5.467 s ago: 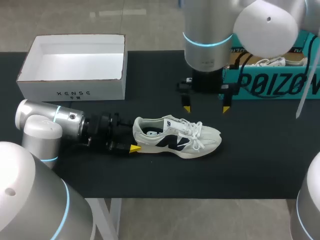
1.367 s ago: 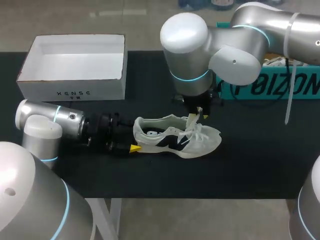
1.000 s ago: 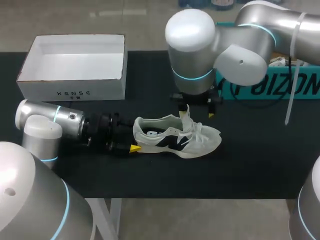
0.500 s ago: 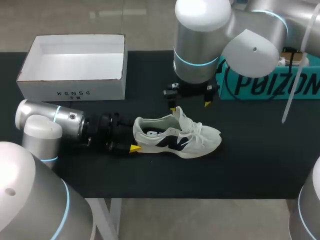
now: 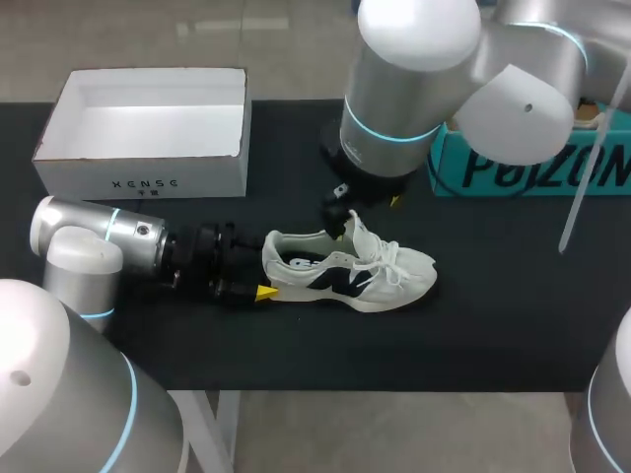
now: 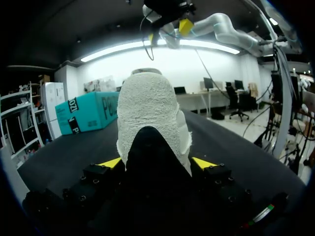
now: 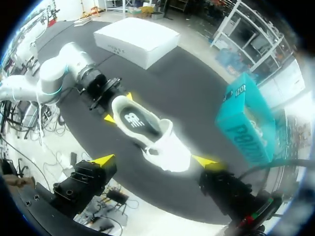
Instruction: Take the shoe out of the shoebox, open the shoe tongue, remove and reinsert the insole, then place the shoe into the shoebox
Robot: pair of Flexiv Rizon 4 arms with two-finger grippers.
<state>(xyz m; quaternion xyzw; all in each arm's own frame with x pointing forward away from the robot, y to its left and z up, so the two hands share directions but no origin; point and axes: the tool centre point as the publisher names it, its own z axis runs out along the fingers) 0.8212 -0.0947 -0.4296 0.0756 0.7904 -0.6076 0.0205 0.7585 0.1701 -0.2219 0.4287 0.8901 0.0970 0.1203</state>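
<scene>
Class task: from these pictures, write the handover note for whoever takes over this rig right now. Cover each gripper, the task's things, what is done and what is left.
Left gripper: shut on the heel of the shoe, which lies on its sole on the table.
Right gripper: open, empty, hanging above the shoe.
Shoebox: white, open, empty, at the table's far left.
Done: shoe out of the box; tongue stands lifted.
Left: take out the insole, which lies inside the shoe, put it back in, then return the shoe to the shoebox.
</scene>
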